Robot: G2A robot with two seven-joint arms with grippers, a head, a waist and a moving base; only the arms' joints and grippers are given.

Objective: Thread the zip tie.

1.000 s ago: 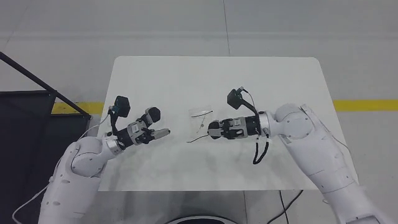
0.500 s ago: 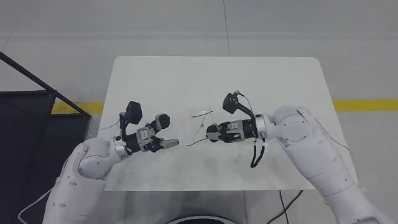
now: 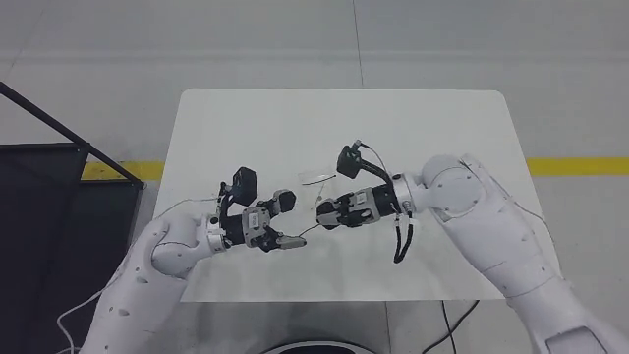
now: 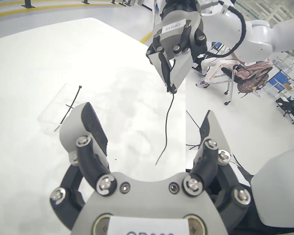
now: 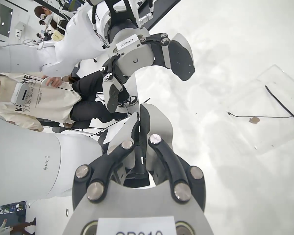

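Clear tray (image 4: 51, 116) with spare ties (image 4: 75, 99) lies near the held zip tie (image 4: 166, 128).

Not much print for us here, just two stickers. The right claw (image 4: 171, 89), near 6 o'clock on the worktop (image 3: 442, 128), carries a small white label (image 4: 171, 27) on its housing with a short black code of letters and digits. The left claw (image 4: 148, 113), out toward 7 o'clock, has a matching sticker (image 5: 126, 42). From each claw's own wrist view we get only the top halves of the characters.
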